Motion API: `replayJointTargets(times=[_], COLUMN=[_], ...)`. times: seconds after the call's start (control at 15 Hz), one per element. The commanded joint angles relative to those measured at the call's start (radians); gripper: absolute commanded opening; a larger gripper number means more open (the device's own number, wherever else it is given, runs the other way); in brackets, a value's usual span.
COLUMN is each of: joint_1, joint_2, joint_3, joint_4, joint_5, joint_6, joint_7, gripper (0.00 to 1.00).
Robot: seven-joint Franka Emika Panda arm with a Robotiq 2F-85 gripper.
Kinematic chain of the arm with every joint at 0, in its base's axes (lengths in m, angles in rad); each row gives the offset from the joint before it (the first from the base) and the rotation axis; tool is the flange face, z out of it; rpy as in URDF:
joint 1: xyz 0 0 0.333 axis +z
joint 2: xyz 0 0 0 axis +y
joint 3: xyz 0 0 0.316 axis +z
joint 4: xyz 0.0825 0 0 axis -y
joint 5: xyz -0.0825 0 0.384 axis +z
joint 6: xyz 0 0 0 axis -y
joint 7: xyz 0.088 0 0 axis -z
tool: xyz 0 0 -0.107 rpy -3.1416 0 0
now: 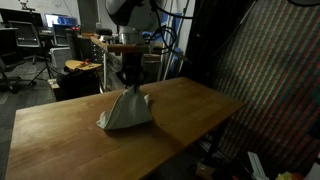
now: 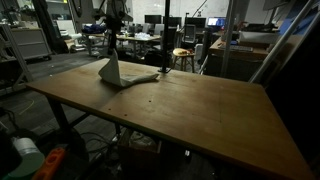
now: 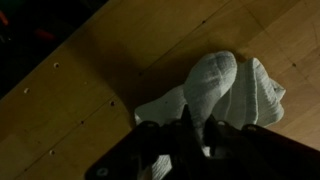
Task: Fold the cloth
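**Cloth pinched up at one edge, fold mid-way**

The black robot hand [image 1: 128,80] is clamped on the pale grey woven cloth [image 1: 125,112]. In the wrist view its dark fingers [image 3: 170,140] stand close together with a ridge of fabric caught between them. The pinched part is raised, so the cloth hangs from the hand in a tent shape. Its lower edge spreads out and rests on the counter in both exterior views [image 2: 118,72].

I judge that this is the carrying part of a fold: one edge is held up, and the rest lies on the wood as an anchor. The next move probably calls for taking the held edge across and low over the resting part, then parting the fingers once the layers lie on each other. A fast pull could drag the whole cloth along instead of folding it.

The brown wooden counter [image 1: 190,110] has a smooth, plank-grained top, and the cloth sits near its far edge in an exterior view [image 2: 200,110].

The room beyond is a dim workshop. It holds a black office chair [image 1: 30,45], a row of dark computer monitors [image 2: 190,22], a round-seated stool [image 2: 182,56] and a dark patterned curtain [image 1: 270,80] beside the counter.
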Motion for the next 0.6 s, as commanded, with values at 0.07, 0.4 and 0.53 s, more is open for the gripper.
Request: replayJointTargets(times=[0.07, 0.4, 0.53], joint_1=[-0.001, -0.008, -0.010], joint_2=[0.120, 0.218, 0.254], joint_3=[-0.025, -0.055, -0.073], joint_4=[0.186, 0.311, 0.351], joint_5=[-0.013, -0.013, -0.020], joint_6=[-0.045, -0.035, -0.018], joint_7=[0.034, 0.058, 0.085], gripper=[0.03, 0.03, 0.03])
